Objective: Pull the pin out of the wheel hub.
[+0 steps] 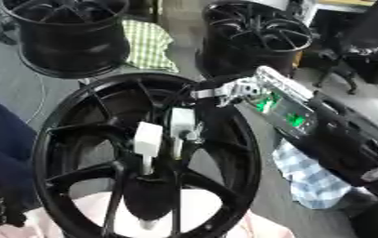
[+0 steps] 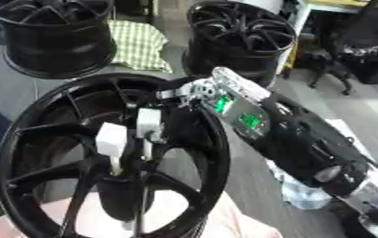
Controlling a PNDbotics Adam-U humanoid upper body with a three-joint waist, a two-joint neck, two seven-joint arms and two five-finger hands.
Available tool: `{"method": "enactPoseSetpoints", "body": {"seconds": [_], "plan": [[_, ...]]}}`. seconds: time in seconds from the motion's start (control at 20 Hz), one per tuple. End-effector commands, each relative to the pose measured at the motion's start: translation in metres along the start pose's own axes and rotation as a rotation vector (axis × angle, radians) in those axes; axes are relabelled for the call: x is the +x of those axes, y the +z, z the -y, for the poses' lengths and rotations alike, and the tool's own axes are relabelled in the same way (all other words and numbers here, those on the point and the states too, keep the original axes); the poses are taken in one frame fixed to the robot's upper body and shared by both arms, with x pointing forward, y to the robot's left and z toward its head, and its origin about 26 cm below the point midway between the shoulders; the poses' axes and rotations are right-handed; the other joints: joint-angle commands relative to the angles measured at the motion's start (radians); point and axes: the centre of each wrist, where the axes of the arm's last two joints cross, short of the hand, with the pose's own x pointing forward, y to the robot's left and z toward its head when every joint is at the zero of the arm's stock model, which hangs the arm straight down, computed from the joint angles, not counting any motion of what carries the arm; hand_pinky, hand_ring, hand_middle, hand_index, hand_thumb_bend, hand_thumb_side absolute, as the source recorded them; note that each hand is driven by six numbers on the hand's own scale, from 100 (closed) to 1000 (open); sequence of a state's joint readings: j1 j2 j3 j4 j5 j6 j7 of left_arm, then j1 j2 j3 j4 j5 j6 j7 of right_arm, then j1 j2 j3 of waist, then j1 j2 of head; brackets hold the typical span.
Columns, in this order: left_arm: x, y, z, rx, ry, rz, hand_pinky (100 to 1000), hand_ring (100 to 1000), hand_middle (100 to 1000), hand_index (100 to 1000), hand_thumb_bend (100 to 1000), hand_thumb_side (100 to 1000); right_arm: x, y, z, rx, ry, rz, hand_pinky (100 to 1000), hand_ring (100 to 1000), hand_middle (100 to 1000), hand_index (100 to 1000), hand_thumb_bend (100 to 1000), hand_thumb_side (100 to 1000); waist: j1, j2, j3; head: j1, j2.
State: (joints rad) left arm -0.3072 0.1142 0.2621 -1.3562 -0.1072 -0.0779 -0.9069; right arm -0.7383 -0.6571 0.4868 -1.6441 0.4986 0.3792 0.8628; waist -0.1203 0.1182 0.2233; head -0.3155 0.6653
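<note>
- A large black wheel hub [image 1: 70,153] fills the lower left and centre of the frame, lying with its spokes facing up.
- Two white pin-like pieces stand near the hub's centre: a taller white block [image 1: 148,139] on a pale stem, and a second white piece [image 1: 181,123] just to its right and a little higher.
- The right hand [image 1: 216,90] reaches in from the right of the frame over the hub's upper rim, its arm [image 2: 305,139] black with a silver plate and green lights (the wrist shows best in the right eye view).
- Its fingers are dark against the dark hub; I cannot tell whether they are wide, narrow, or holding a pin.
- Two more black wheels stand at the top of the frame, one at upper left [image 1: 66,37] and one at upper centre [image 1: 253,39], with a green checked cloth [image 1: 149,44] between them.
- A blue checked cloth [image 1: 309,179] lies at lower right, under the arm.
</note>
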Motion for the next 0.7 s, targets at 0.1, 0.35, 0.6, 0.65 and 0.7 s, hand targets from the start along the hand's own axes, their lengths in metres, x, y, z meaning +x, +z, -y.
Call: {"method": "enactPoseSetpoints", "body": {"seconds": [0.1, 0.35, 0.6, 0.65, 0.7], "plan": [[0.008, -0.002, -0.003, 0.000, -0.025, 0.019, 647, 622, 619, 874, 100, 940, 0.007, 0.018, 0.015, -0.048, -0.003, -0.020, 601, 534, 390, 547, 115, 366, 0.008, -0.013, -0.003, 0.001, -0.009], [0.006, 0.000, -0.003, 0.002, -0.021, 0.011, 647, 622, 619, 875, 100, 943, 0.010, 0.029, 0.019, -0.106, -0.005, -0.010, 587, 524, 366, 522, 101, 356, 0.010, -0.017, -0.010, 0.004, -0.005], [0.001, 0.005, -0.002, 0.009, -0.016, -0.006, 646, 623, 621, 876, 100, 944, 0.006, 0.054, 0.030, -0.165, -0.006, -0.020, 587, 524, 361, 519, 103, 351, 0.010, -0.029, -0.026, 0.017, 0.005], [0.000, 0.007, -0.003, 0.011, -0.015, -0.010, 646, 623, 621, 876, 100, 944, 0.004, 0.063, 0.033, -0.186, -0.006, -0.025, 588, 524, 361, 519, 105, 348, 0.010, -0.033, -0.032, 0.022, 0.008], [-0.002, 0.008, -0.003, 0.014, -0.013, -0.015, 646, 623, 621, 876, 100, 944, 0.002, 0.072, 0.036, -0.209, -0.007, -0.032, 586, 523, 359, 518, 106, 348, 0.010, -0.036, -0.038, 0.027, 0.010]]}}
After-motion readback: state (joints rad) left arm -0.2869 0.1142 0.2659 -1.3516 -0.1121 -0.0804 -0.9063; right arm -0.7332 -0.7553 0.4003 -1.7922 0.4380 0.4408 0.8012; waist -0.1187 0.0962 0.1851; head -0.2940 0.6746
